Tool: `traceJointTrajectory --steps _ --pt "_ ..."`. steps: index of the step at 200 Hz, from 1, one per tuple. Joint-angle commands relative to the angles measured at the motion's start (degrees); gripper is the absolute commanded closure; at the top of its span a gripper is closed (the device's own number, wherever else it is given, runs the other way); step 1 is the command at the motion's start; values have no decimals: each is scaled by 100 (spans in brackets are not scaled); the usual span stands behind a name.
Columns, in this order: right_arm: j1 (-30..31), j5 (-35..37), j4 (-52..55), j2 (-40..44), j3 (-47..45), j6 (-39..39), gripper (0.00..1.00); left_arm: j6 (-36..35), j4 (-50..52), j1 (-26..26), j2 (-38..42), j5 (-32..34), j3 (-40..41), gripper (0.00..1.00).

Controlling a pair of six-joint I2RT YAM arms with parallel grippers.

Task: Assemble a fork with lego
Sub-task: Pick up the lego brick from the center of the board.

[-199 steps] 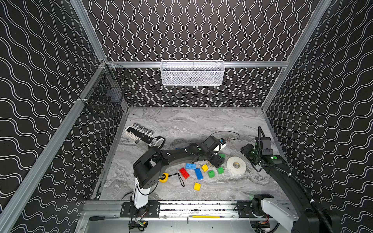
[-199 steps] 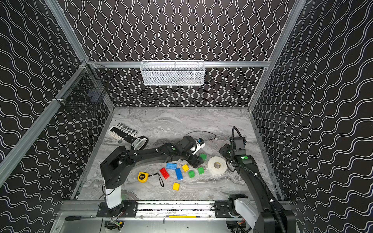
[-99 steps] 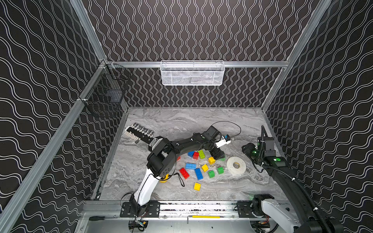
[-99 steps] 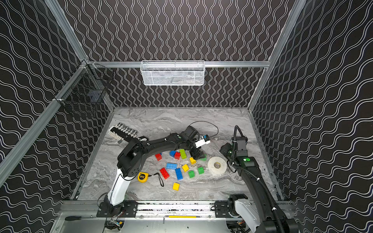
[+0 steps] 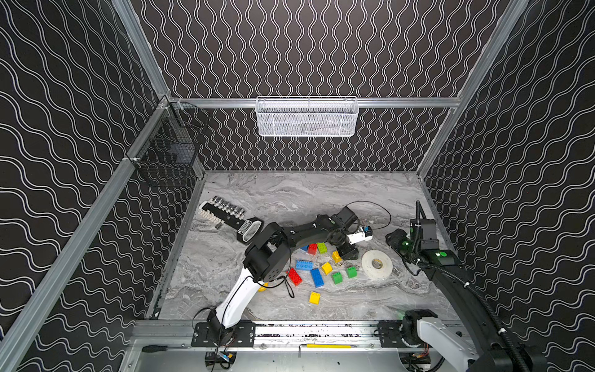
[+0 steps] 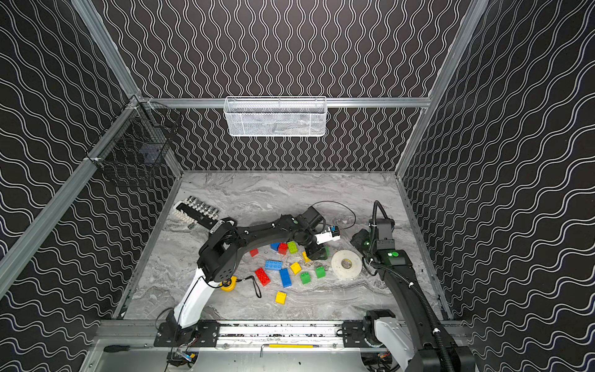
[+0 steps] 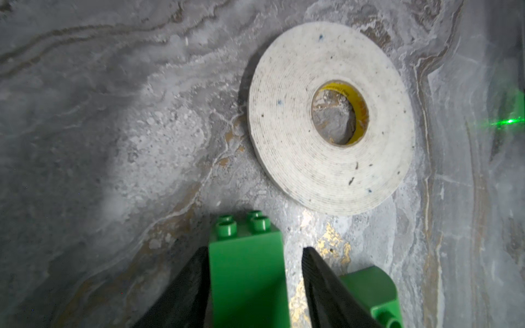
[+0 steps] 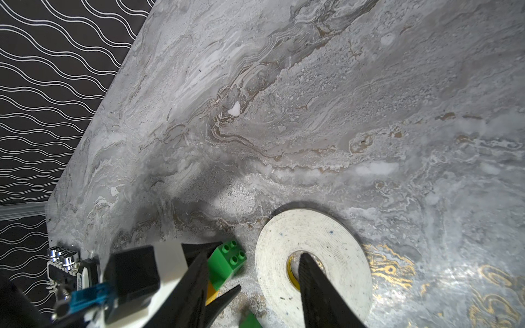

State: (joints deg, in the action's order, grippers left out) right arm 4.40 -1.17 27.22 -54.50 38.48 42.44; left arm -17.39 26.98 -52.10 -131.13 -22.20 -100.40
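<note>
Grey marble tabletop (image 5: 289,199): my work surface, walled in by black panels with white wavy lines.
Lego bricks (image 5: 317,277): about a dozen red, blue, green and yellow pieces lie scattered near the middle front of the tabletop.
Left gripper (image 7: 254,250): the arm is stretched across to the right-hand edge of the brick scatter. The jaws stand apart, straddling one green brick (image 7: 245,269).
Grip detail: in the left wrist view one finger lies against the brick's side. A sliver of tabletop shows between the brick and the other finger.
Yellow brick (image 8: 211,289): it touches the straddled brick. I cannot tell whether the two are stacked.
Second green brick (image 7: 375,289): it sits just outside the finger that stands clear.
White tape roll (image 5: 376,264): it lies flat, just beyond the left fingertips, between my two grippers.
Right gripper (image 8: 254,253): it hovers over the near edge of the roll with the jaws apart and nothing between them.
Yellow tape measure (image 6: 228,283): partly hidden under the left arm's elbow.
Socket rail (image 5: 225,209): at the far left of the tabletop, well apart from the bricks.
White mesh basket (image 5: 306,116): hung on the back wall.
Black wire basket (image 5: 167,151): hung in the back left corner.
</note>
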Motion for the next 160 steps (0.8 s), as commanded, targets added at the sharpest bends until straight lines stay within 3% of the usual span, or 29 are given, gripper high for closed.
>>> traceJointTrajectory --steps 1,55,112,160 --pt "-1 -57 25 -13 4 -25 47 -150 88 -2 9 122 -15 46" --pt "-1 -105 3 -12 -33 28 48 -142 114 -2 -55 276 -94 65" --pt "-1 -67 35 66 -25 -50 48 -57 89 -10 -55 330 -138 78" --pt "-1 -239 -105 434 63 -675 43 311 -493 52 739 214 267 85"
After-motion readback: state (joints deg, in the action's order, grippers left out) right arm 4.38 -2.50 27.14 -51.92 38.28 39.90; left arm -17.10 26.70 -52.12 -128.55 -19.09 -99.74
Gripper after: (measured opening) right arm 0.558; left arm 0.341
